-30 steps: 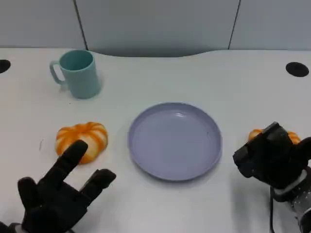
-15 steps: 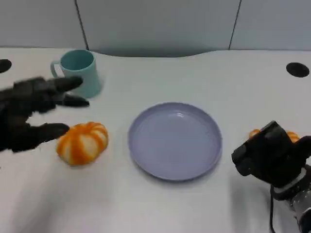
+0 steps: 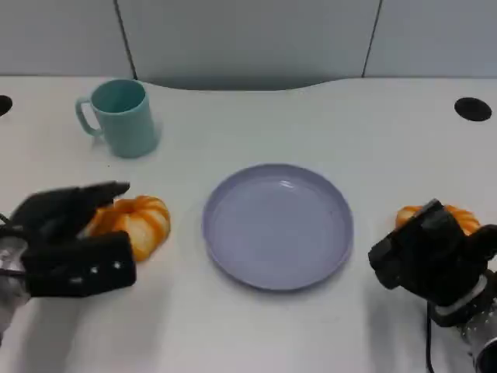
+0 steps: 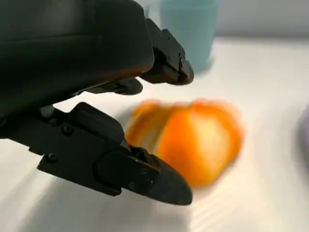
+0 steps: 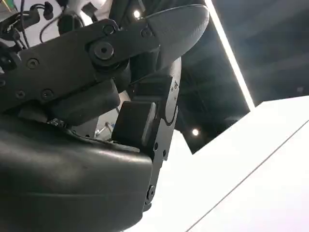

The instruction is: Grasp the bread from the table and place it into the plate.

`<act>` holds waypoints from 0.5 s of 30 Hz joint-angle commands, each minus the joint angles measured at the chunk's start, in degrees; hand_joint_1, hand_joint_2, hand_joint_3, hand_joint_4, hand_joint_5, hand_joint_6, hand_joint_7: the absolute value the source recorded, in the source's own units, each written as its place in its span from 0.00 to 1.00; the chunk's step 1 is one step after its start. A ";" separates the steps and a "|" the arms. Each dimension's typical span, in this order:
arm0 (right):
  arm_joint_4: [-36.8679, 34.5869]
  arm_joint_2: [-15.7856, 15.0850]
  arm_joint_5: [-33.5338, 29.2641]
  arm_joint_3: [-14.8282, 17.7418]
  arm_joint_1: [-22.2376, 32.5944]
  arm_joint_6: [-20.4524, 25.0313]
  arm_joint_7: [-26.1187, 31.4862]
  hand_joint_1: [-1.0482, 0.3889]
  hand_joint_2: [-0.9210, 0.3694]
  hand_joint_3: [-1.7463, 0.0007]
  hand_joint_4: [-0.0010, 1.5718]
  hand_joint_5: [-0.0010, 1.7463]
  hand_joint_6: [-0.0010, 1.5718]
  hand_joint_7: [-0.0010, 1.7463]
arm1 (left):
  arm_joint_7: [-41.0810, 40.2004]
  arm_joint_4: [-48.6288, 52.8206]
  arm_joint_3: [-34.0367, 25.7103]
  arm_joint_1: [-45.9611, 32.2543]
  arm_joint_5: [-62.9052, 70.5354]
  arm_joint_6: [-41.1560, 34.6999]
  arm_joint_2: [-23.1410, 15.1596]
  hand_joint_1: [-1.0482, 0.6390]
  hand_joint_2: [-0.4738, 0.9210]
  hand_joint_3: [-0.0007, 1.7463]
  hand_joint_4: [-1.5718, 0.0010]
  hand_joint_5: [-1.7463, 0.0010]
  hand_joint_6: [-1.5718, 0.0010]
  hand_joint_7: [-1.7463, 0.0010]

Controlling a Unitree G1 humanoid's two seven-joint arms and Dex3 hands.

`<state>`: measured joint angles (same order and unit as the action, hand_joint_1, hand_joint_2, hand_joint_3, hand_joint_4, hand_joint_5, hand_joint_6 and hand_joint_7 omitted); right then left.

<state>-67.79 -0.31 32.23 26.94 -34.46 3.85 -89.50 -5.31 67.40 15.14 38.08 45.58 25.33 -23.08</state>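
Orange bread [image 3: 133, 221] sits between left hand's [image 3: 71, 241] spread fingers, ungripped; close evenly before lifting to plate [image 3: 277, 224].

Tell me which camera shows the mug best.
The head view: the mug stands whole and sharp at the table's far left, handle visible, beyond the bread. The left wrist view shows its lower part, blurred, behind the left hand's fingers.

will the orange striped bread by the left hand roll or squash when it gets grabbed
The bread looks domed with a flat base, so it probably sits rather than rolls. Its puffy ridges suggest it is soft and light and may dent under a firm squeeze from the left hand.
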 commanded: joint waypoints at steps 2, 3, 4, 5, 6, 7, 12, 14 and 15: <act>2.96 -0.10 0.72 -0.15 1.33 0.36 0.03 0.37 0.04 1.00 1.00 0.01 0.88 0.00 | -7.61 7.53 8.43 2.29 3.79 -5.65 2.44 0.27 0.92 0.00 0.62 0.89 0.63 0.96; 3.34 0.19 1.04 -0.04 1.52 0.51 -0.06 0.38 0.04 1.00 1.00 0.01 0.88 0.00 | -8.74 8.30 9.33 2.23 3.76 -5.97 2.85 0.34 0.93 0.00 0.56 0.80 0.54 0.97; 3.56 0.38 1.26 0.03 1.61 0.66 -0.17 0.39 0.04 1.00 1.00 0.01 0.87 0.00 | -9.34 8.76 9.86 2.23 3.32 -5.94 3.03 0.38 0.94 0.00 0.55 0.68 0.45 0.96; 3.74 0.49 1.42 0.04 1.69 0.76 -0.20 0.39 0.04 1.00 1.00 0.01 0.87 0.00 | -9.70 9.09 10.35 2.30 2.92 -5.91 3.11 0.40 0.95 0.00 0.56 0.59 0.41 0.96; 4.50 0.64 1.29 -0.35 2.03 0.68 -0.02 0.36 0.05 1.00 0.99 0.00 0.87 0.00 | -9.89 9.46 10.22 2.14 1.93 -5.39 3.36 0.42 0.95 0.00 0.55 0.53 0.37 0.96; 5.13 0.73 1.18 -0.69 2.32 0.64 0.17 0.30 0.05 1.00 0.99 0.00 0.86 0.00 | -10.02 9.70 10.22 2.04 1.11 -5.00 3.50 0.43 0.94 0.00 0.54 0.49 0.33 0.95; 4.66 0.62 1.53 -1.16 1.05 1.11 -0.85 0.26 0.07 1.00 0.94 0.00 0.82 0.00 | -15.69 8.26 6.61 2.47 -5.52 3.59 3.35 0.51 0.92 0.01 0.51 0.48 0.30 0.95; 4.49 0.39 1.14 -1.42 0.60 0.81 -0.29 0.27 0.07 1.00 0.94 0.00 0.82 0.00 | -18.16 7.46 5.56 3.39 -7.35 7.11 3.10 0.50 0.93 0.01 0.50 0.48 0.29 0.95; 4.93 0.58 1.09 -1.36 0.93 0.56 1.02 0.27 0.07 1.00 0.94 0.00 0.82 0.00 | -18.54 7.05 4.64 4.30 -8.65 8.78 3.14 0.50 0.94 0.01 0.50 0.48 0.29 0.95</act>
<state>-63.25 0.90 33.25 25.71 -32.86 4.92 -89.99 -21.18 75.73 21.77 41.27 39.73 30.44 -19.36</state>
